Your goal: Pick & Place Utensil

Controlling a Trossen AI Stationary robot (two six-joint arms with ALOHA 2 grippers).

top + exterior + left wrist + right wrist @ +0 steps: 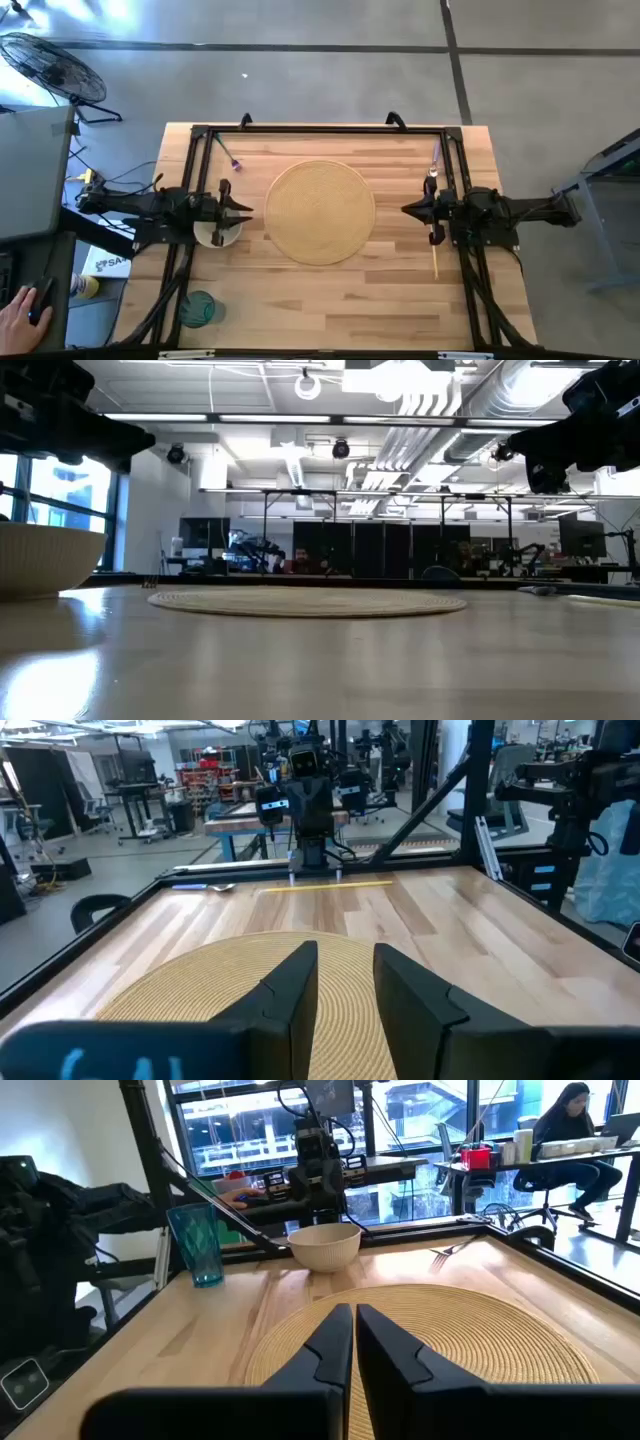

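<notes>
A fork with a teal handle (228, 155) lies flat near the table's far left corner, also seen as the fork (450, 1250). A purple-handled spoon (433, 168) and a yellow stick-like utensil (435, 262) lie flat beside and partly under the right arm. In the left wrist view they show as the spoon (215, 887) and the yellow utensil (325, 886). My left gripper (248, 210) (346, 970) hovers open at the left rim of the round woven placemat (320, 212). My right gripper (405, 210) (355, 1330) hovers shut at the mat's right rim.
A cream bowl (215, 233) (325, 1245) stands under the left arm, and a teal glass (197, 308) (197, 1245) stands near the near left corner. A black frame (320, 130) runs round the work area. A person's hand (22, 308) rests off the table's left side.
</notes>
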